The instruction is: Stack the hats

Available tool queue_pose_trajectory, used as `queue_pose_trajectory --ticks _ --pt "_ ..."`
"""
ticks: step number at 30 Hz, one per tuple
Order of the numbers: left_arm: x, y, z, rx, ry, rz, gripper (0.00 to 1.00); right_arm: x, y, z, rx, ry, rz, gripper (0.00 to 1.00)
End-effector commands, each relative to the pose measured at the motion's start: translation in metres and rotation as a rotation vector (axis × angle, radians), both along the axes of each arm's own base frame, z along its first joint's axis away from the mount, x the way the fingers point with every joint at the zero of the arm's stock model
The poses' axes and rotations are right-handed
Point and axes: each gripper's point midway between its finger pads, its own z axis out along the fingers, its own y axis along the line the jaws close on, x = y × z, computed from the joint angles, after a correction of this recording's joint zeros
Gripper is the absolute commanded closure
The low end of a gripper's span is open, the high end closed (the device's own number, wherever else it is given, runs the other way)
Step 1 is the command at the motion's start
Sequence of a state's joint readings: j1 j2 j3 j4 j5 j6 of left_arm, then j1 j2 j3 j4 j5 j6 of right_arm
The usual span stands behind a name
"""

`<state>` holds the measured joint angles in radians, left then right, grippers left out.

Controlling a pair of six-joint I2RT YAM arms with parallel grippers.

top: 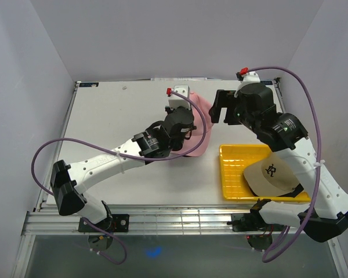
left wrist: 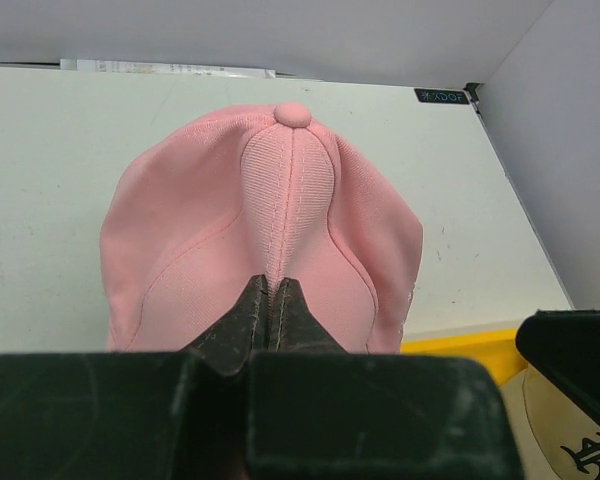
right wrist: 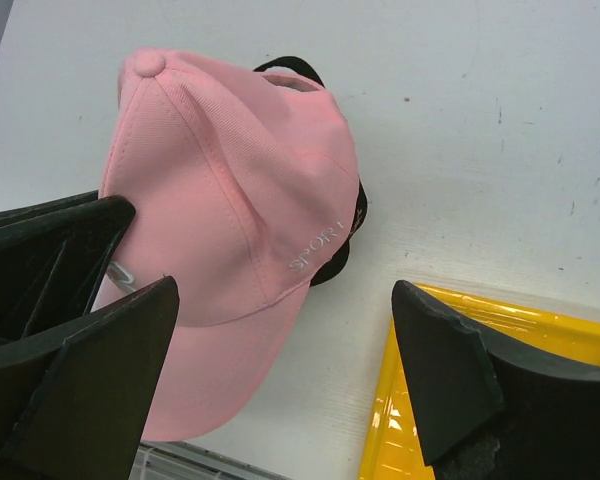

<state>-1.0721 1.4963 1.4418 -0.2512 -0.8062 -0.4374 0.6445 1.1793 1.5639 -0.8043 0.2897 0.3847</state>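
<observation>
Left claw [left wrist: 270, 288] tight on the pink cap [left wrist: 290, 200], right claw [right wrist: 285, 300] wide apart near the yellow tray [right wrist: 383, 432]

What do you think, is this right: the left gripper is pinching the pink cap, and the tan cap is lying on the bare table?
Not quite. The tan cap lies in the yellow tray, not on the bare table; the top external view shows it. The left gripper is indeed pinching the pink cap.
</observation>
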Motion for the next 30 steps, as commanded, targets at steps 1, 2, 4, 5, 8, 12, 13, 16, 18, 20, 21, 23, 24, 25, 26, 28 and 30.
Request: queue_pose_trajectory --ticks 1,2,4,5,8,12,13,16,18,20,21,23,24,25,26,28,30 --pt "-0.001 0.004 0.002 -0.015 -0.013 0.017 1.00 0.007 0.005 0.005 0.015 -0.033 0.007 0.07" --pt "-0.001 0.004 -0.003 -0.009 -0.006 0.018 1.00 0.007 0.006 0.005 0.016 -0.031 0.009 0.07" --pt "-0.002 0.005 -0.009 -0.013 0.003 0.019 1.00 0.009 0.008 0.001 0.011 -0.023 0.013 0.07" --pt "-0.002 0.004 -0.013 -0.011 0.008 0.018 1.00 0.010 0.008 0.000 0.009 -0.020 0.016 0.07" --pt "-0.003 0.004 -0.022 -0.007 0.023 0.014 1.00 0.012 0.011 -0.002 0.009 -0.014 0.022 0.07" --pt "-0.007 0.006 -0.029 -0.016 0.038 0.008 1.00 0.017 0.012 -0.005 0.002 -0.004 0.025 0.07" --pt "-0.008 0.005 -0.031 -0.024 0.043 0.002 1.00 0.018 0.012 -0.005 0.002 -0.002 0.024 0.07" --pt "-0.010 0.005 -0.041 -0.022 0.060 -0.006 1.00 0.023 0.016 -0.008 0.004 0.011 0.033 0.07" --pt "-0.012 0.004 -0.050 -0.028 0.076 -0.011 1.00 0.026 0.020 -0.006 0.014 0.015 0.044 0.07" --pt "-0.014 0.005 -0.053 -0.046 0.085 -0.011 1.00 0.029 0.024 0.000 0.026 0.011 0.056 0.07" --pt "-0.014 0.005 -0.055 -0.051 0.087 -0.011 1.00 0.033 0.027 -0.002 0.026 0.021 0.058 0.07" --pt "-0.016 0.008 -0.058 -0.065 0.087 -0.007 0.99 0.036 0.033 -0.001 0.037 0.033 0.077 0.07" --pt "-0.017 0.009 -0.059 -0.072 0.088 -0.005 0.98 0.039 0.038 0.000 0.041 0.038 0.084 0.07" --pt "-0.017 0.010 -0.062 -0.077 0.087 -0.004 0.98 0.041 0.040 -0.001 0.045 0.044 0.089 0.07" --pt "-0.018 0.012 -0.060 -0.084 0.083 -0.005 0.97 0.044 0.044 -0.005 0.045 0.058 0.098 0.07" --pt "-0.018 0.013 -0.063 -0.087 0.084 -0.001 0.94 0.046 0.047 -0.009 0.044 0.069 0.103 0.07" --pt "-0.018 0.015 -0.064 -0.086 0.085 0.004 0.92 0.049 0.049 -0.016 0.038 0.085 0.105 0.07"
